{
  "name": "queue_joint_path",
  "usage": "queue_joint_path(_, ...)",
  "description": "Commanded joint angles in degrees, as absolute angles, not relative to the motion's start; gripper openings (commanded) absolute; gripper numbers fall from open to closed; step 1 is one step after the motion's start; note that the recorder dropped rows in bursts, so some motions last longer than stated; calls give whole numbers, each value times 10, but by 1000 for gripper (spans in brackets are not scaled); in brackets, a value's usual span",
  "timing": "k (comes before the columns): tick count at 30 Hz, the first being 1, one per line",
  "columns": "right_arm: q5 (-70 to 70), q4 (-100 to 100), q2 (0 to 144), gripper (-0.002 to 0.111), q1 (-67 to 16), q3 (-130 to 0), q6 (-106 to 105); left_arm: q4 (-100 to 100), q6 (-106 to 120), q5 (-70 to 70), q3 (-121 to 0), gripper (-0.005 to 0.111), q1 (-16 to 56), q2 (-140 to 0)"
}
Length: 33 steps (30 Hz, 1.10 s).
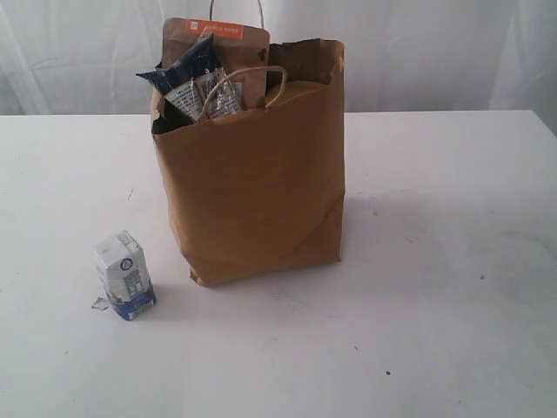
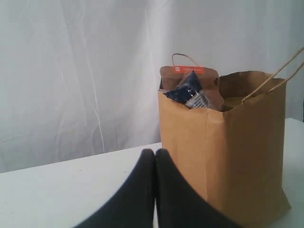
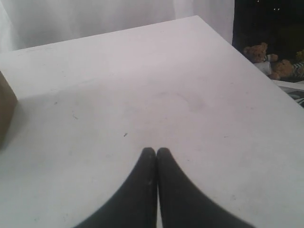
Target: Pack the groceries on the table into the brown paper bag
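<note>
**Last Item: Carton on the Left Arm's Side**

The white table (image 1: 452, 261) carries two things in the exterior view. The brown paper bag (image 1: 257, 200) stands upright near the middle. The brown orange-striped pouch (image 1: 239, 52) and the long dark-blue packet (image 1: 187, 74) project above its torn rim. What lies deeper in the bag is hidden.

The small white-blue carton (image 1: 126, 275) is the only grocery seen outside the bag. It stands on the table toward the camera and to the left of the bag, near it but not touching. Its long axis is vertical, and one corner is turned toward the camera.

Neither arm appears in the exterior view. The left gripper (image 2: 155, 154) has its jaws pressed together and holds nothing. It faces the bag, and the carton is outside its view. The right gripper (image 3: 156, 152) is likewise closed and empty, over bare table with the bag's corner (image 3: 5, 104) at the frame edge.

Assign the pick to the left arm, judged the nearer one. Expect to open the jaws and swing away from the bag toward the carton.
</note>
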State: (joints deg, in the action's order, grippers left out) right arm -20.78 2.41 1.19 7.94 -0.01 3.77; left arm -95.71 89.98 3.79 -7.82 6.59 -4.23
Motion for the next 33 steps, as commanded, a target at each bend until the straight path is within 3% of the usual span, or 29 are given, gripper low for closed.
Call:
queue_joint_path(1, -196, -13, 12, 0, 79, 0, 79, -965, 899, 42, -80, 0, 64, -39)
queue_joint_path(24, -196, -13, 12, 0, 79, 0, 79, -964, 899, 12, -85, 0, 64, -39)
queue_joint_path(33, -196, -13, 12, 0, 79, 0, 79, -925, 903, 116, -116, 0, 64, -39)
